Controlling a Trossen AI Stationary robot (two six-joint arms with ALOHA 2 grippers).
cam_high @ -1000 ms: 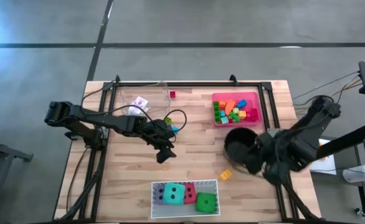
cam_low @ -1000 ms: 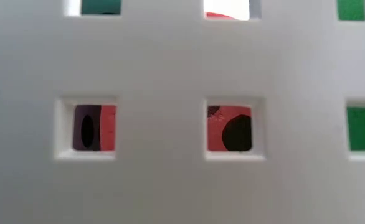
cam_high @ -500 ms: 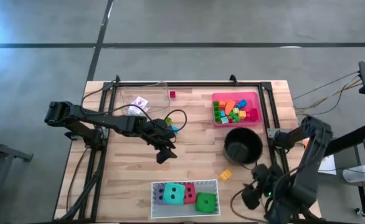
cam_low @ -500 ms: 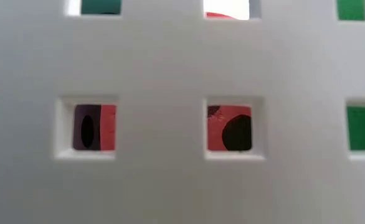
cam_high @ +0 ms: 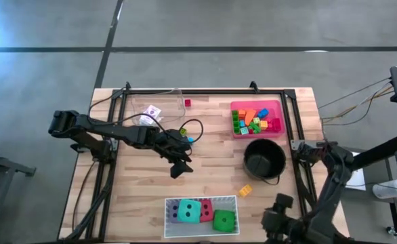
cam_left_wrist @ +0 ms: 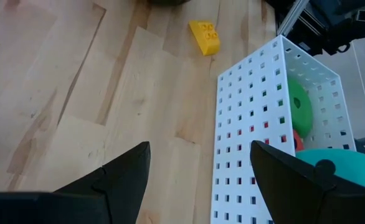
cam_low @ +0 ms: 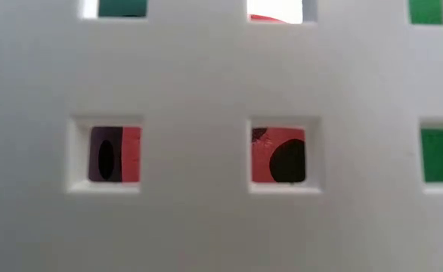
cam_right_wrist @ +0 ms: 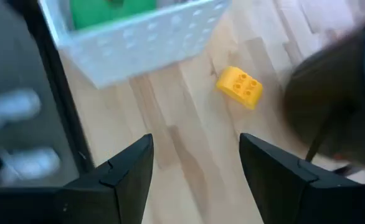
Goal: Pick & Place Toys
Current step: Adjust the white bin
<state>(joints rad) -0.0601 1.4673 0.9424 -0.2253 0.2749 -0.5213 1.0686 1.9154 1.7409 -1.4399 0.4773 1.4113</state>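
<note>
The yellow block (cam_high: 245, 190) is lying loose on the bare wood near the desk's (cam_high: 212, 163) front edge, between the white perforated tray (cam_high: 203, 200) and the black round pot (cam_high: 264, 160), touching neither. It is the stray that is waiting to be sorted; its likely home is the pink tray (cam_high: 256, 104) near the back right corner, where the other bright blocks (cam_high: 255, 120) are already sitting in a heap. The soft dice are sitting packed side by side in the white tray: purple (cam_high: 179, 212), teal (cam_high: 192, 211), red (cam_high: 206, 206) and green (cam_high: 223, 220). A small red block (cam_high: 187, 103) is lying alone by the back edge, next to the clear tray (cam_high: 154, 108) that is holding playing cards (cam_high: 151, 111).

The left tool (cam_left_wrist: 198, 177) is hovering over the middle of the desk with its fingers standing wide and holding nothing. The right tool (cam_right_wrist: 195, 177) is hanging off the front right corner, also spread and empty, looking down on the yellow block.

Open wood is surrounding the block on all sides, so a straight descent looks workable, though the pot and the tray wall are narrowing the approach from either flank.
</note>
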